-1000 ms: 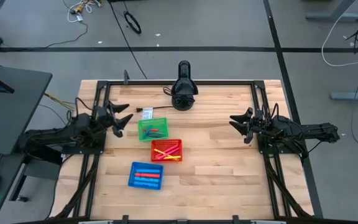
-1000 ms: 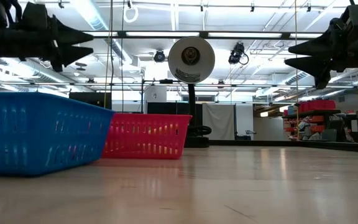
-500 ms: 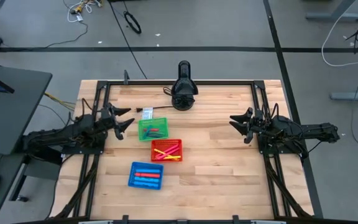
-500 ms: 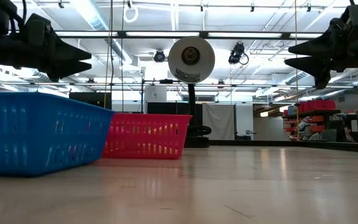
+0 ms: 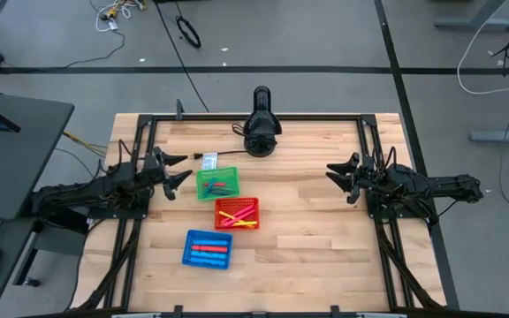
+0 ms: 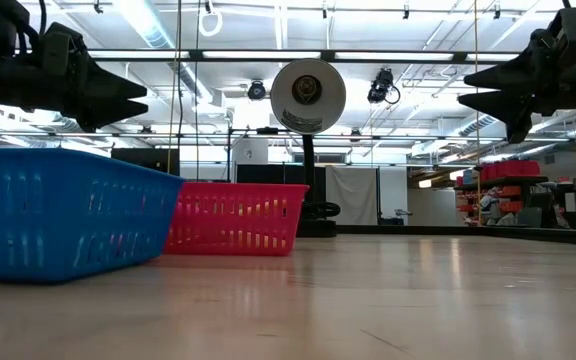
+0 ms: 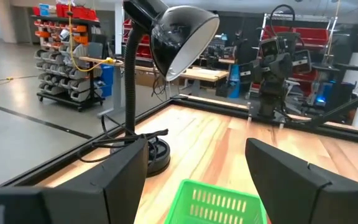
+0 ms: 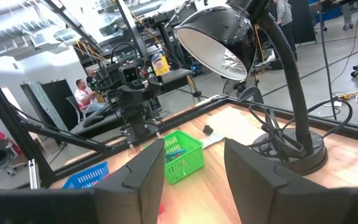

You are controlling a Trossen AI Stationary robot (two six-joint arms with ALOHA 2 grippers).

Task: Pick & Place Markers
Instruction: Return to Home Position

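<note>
Both arms lie folded at opposite counter (image 5: 307,221) edges, left hand (image 5: 182,166) and right hand (image 5: 336,179) part open, empty.

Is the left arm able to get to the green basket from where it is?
Probably yes. The left gripper hangs close beside the green basket, fingers open, and nothing stands between them. The right gripper is farther off, on the other side.

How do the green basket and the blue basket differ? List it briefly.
The green basket sits nearest the lamp, beside the left tool; the blue basket lies farthest from it. Green holds mixed-colour markers; blue shows mostly blue ones. Both are slatted plastic.
</note>
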